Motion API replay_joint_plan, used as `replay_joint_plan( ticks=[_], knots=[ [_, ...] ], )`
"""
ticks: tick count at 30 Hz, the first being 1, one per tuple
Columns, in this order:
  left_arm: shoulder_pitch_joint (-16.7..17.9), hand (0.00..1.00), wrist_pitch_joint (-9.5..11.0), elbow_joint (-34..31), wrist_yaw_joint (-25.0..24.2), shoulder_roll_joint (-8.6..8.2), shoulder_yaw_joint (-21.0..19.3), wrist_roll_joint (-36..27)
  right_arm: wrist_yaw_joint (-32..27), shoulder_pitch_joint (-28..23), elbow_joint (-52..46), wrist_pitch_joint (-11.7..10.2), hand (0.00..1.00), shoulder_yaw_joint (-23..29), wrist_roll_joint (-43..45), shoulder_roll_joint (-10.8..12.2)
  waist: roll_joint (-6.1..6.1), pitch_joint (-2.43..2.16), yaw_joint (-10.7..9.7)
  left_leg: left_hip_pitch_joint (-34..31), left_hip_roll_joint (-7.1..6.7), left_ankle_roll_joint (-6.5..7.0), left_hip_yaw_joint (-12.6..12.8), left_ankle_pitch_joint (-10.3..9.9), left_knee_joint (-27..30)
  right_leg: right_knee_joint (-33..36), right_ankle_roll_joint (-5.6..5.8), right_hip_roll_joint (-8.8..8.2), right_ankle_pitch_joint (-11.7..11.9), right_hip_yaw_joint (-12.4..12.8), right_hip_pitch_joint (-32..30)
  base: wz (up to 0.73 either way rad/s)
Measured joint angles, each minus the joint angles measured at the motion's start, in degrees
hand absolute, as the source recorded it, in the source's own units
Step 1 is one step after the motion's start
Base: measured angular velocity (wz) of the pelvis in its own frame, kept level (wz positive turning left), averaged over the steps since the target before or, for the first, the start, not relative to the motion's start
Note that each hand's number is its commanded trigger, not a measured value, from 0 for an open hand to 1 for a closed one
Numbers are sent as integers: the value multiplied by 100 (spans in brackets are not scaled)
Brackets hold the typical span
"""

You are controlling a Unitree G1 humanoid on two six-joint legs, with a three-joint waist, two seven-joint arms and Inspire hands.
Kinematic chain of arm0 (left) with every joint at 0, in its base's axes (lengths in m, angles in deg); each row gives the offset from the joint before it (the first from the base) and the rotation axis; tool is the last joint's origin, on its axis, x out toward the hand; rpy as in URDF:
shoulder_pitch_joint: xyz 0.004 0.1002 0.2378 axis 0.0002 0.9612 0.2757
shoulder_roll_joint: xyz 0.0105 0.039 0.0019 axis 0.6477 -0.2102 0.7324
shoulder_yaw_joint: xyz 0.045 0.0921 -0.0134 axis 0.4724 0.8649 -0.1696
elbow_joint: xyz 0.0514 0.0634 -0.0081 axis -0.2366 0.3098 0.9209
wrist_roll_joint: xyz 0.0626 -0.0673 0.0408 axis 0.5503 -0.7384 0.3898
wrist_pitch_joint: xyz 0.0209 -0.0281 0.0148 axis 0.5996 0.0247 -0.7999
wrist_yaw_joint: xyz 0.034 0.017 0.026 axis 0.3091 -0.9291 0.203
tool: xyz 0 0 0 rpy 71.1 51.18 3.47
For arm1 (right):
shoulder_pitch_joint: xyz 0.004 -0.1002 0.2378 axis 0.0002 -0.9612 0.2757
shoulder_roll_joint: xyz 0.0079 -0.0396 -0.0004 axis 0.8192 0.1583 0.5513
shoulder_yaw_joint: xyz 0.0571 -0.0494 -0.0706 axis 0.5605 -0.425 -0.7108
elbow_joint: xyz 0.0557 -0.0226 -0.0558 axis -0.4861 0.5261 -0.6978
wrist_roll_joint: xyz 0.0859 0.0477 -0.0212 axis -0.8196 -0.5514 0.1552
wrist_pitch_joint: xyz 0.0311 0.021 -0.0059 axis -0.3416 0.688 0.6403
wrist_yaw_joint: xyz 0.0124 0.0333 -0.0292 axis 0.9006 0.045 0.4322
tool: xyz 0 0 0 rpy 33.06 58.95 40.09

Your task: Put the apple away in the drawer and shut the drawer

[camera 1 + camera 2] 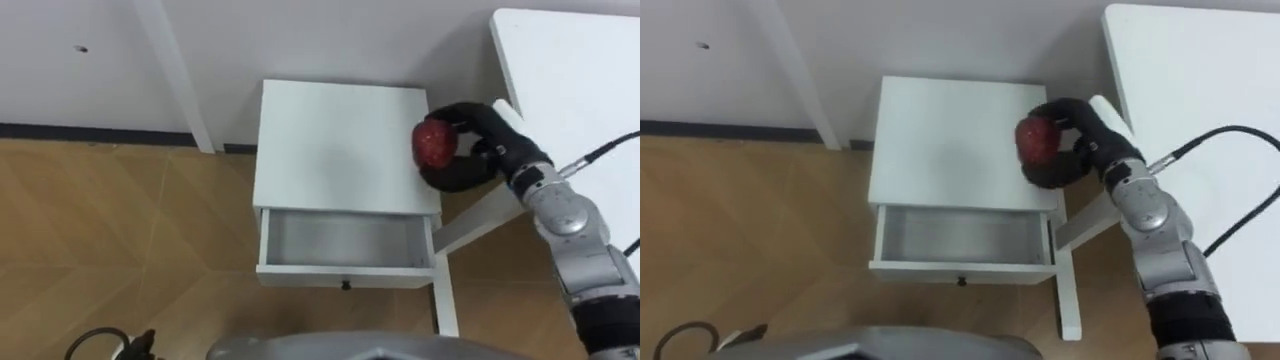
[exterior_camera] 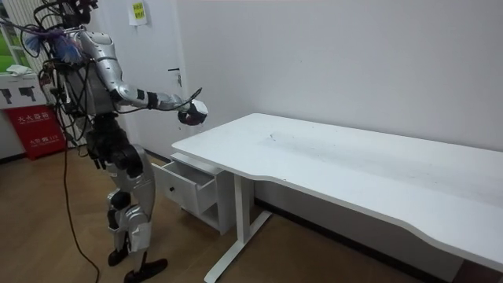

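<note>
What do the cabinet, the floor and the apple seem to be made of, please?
Cabinet: probably painted or laminated board; smooth, matt white, flat faces. Floor: wood or wood-look laminate; brown grain in a herringbone pattern. Apple: dull red skin; real or plastic, I cannot tell.

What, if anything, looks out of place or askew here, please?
Nothing stands out. The drawer sits open and square in the white cabinet, nothing is spilled, and the right hand is curled round the red apple above the cabinet's right side.

Red apple (image 1: 434, 142), black right robot hand (image 1: 474, 150), white cabinet (image 1: 340, 150), pale grey drawer (image 1: 345, 245), white table (image 1: 580, 90)
</note>
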Motion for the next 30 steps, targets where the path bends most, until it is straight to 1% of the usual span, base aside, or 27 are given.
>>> replay_joint_plan(
  ticks=[3, 8, 13, 15, 16, 18, 20, 22, 24, 25, 26, 27, 30],
  knots=[
    [-11, 0, -41, -1, 2, -3, -1, -2, 70, 2, -299, -1, 100, -112, -3, 72, 21, -6, 87, -4, -4, 0, -35, 0, -3, -8, 0, 0, 0, -7, 4, 3],
    [-74, 0, -64, 10, 53, -65, 3, -5, 319, 2, -428, 14, 100, -303, 17, 119, 24, -4, 114, -7, -14, 0, -97, 0, -18, -2, 0, -1, 0, -3, 22, 7],
    [-84, 0, -80, 15, 119, -148, 20, -34, 507, -2, -420, 167, 100, -544, 49, 163, 33, 6, 140, -3, -16, 0, -93, 0, -24, -9, 0, -3, 0, -4, 25, 0],
    [-118, 0, -82, 15, 143, -161, 168, -33, 578, -11, -419, 234, 100, -666, 306, 292, 35, 20, 120, -12, -16, 0, -93, 0, -24, -10, 0, 0, 0, -3, 28, 0],
    [-131, 0, -82, 15, 144, -167, 197, -33, 594, -11, -418, 246, 100, -710, 372, 309, 36, 26, 122, -16, -16, 0, -91, 0, -24, -11, 0, 0, 0, -3, 27, 0],
    [-203, 0, -83, 12, 151, -171, 258, -34, 727, -12, -385, 262, 100, -922, 483, 326, 17, 38, 131, -25, -16, 0, -69, 0, -20, -16, 0, -1, 0, -3, 22, 0],
    [-224, 0, -83, 10, 172, -172, 320, -30, 818, -16, -352, 299, 100, -1053, 537, 336, 6, 39, 136, -39, -16, 0, -78, 0, -11, -19, 0, -2, 0, -5, 15, 0],
    [-250, 0, -82, -2, 173, -172, 354, -7, 926, -45, -352, 308, 100, -1071, 626, 388, -13, 31, 141, -49, -24, 0, -82, 0, -2, -54, 0, -4, 1, -7, 13, 0],
    [-272, 0, -83, 0, 171, -170, 377, -11, 987, -80, -352, 342, 100, -1071, 705, 428, -31, 33, 169, -57, -67, 0, -82, 1, -3, -85, 1, -5, 0, -18, 15, 0],
    [-273, 0, -83, -1, 171, -169, 391, -13, 989, -97, -352, 359, 93, -1071, 717, 437, -33, 33, 170, -57, -68, 0, -85, 1, -3, -85, 1, -5, 1, -22, 16, 0],
    [-275, 0, -84, -3, 169, -169, 406, -24, 990, -141, -345, 380, 2, -1072, 740, 454, -38, 33, 178, -55, -68, 0, -85, 1, -4, -85, 1, -5, 0, -24, 20, 0],
    [-279, 0, -86, -8, 169, -169, 415, -47, 991, -183, -334, 394, 0, -1077, 766, 458, -46, 36, 194, -55, -68, 0, -78, 1, -6, -85, 1, -5, 0, -23, 20, 0],
    [-287, 0, -92, -9, 173, -159, 493, -47, 992, -235, -242, 460, 0, -1122, 831, 459, -73, 45, 202, -98, -67, 0, -72, 1, -1, -86, 1, -6, 0, -52, 15, 1]
  ],
)
